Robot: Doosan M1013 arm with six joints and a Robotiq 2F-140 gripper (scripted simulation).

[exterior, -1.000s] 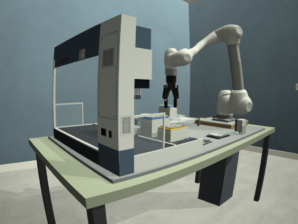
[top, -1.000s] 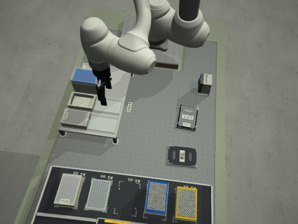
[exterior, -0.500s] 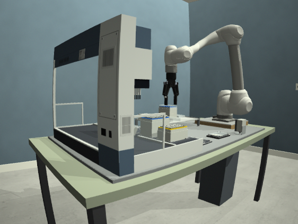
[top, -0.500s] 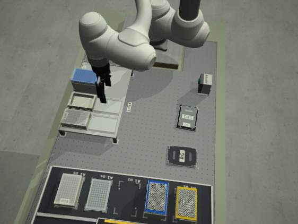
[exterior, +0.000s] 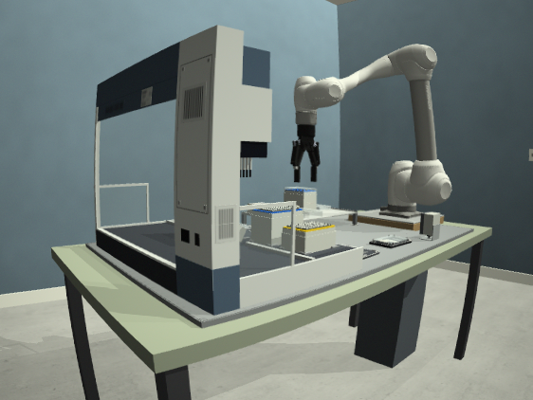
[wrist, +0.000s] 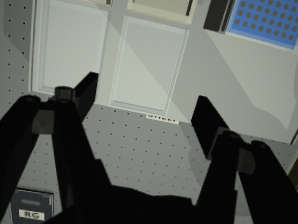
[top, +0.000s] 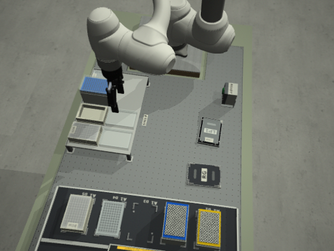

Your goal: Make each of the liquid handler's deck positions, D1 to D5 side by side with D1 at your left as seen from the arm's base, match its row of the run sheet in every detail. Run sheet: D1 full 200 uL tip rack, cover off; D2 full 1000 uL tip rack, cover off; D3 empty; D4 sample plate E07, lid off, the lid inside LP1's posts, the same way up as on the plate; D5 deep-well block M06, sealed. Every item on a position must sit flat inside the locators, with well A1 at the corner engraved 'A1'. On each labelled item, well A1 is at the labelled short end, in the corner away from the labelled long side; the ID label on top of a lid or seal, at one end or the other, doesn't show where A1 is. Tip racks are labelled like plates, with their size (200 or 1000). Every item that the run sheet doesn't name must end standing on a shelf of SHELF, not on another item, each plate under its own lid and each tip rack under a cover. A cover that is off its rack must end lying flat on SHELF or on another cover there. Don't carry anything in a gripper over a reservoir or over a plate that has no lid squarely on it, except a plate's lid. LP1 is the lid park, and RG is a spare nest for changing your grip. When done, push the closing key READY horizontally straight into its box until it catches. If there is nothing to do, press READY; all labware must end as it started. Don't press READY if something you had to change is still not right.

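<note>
My gripper [top: 114, 109] [exterior: 304, 178] [wrist: 146, 98] is open and empty. It hangs above the front edge of SHELF [top: 139, 89], over a clear cover [top: 122, 118] [wrist: 149, 62] that lies flat there. A second clear cover [top: 116, 139] [wrist: 70, 47] lies flat beside it. On the deck, a sealed deep-well block [top: 76, 213] sits at D5 and a plate without a lid [top: 110, 218] at D4. D3 [top: 144, 220] is bare. A blue-rimmed tip rack [top: 176, 221] [exterior: 272, 220] stands at D2 and a yellow-rimmed tip rack [top: 209, 227] [exterior: 308, 234] at D1, both uncovered. A clear lid lies in LP1 [top: 210, 131].
SHELF also holds a blue-topped tip rack [top: 94, 85] [wrist: 262, 20], an open beige box [top: 91, 113] and a lidded plate [top: 84, 132]. The RG nest [top: 204, 175] [wrist: 31, 207] and the READY box [top: 229, 93] [exterior: 430, 225] stand on the board. The liquid handler's tall gantry [exterior: 209, 166] rises over the deck.
</note>
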